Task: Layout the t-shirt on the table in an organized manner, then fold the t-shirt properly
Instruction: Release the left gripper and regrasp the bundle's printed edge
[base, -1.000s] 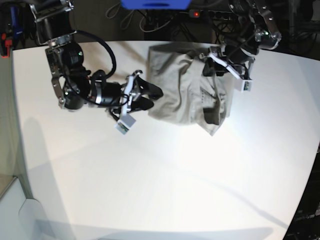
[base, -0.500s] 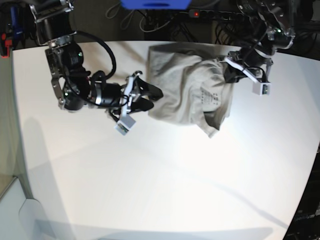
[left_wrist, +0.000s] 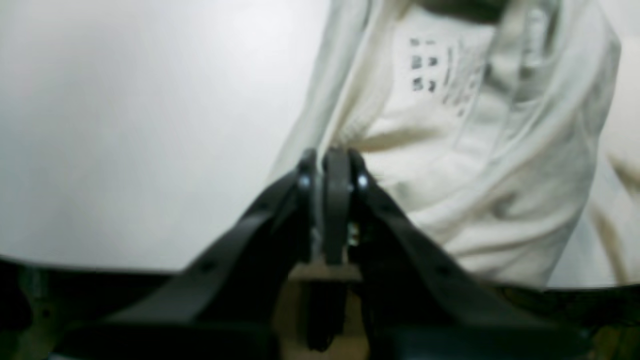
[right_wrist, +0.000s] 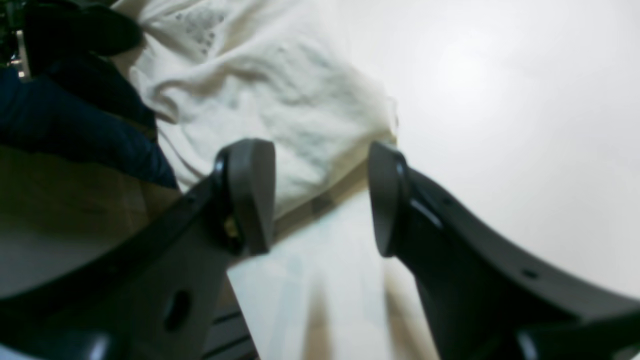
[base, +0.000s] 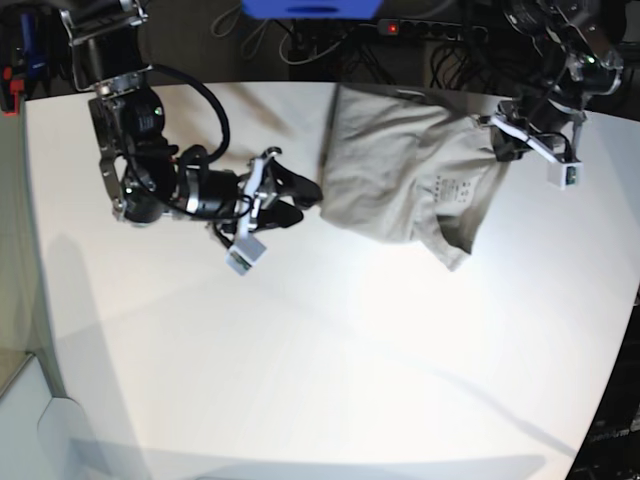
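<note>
Grey-beige t-shirt looks pinched in the closed left gripper for spreading over the table, right gripper open beside it

The base camera looked steeply down over the whole table, while both wrist cameras sat close, the t-shirt pinched between the left fingers only.

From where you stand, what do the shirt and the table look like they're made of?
The shirt looks like soft knit cotton, light beige and matte: it wrinkles, drapes, and shows a ribbed collar edge. The table looks like a smooth hard white board, perhaps laminate; it shows soft glare and faint shadows, so its exact material is unclear.
</note>
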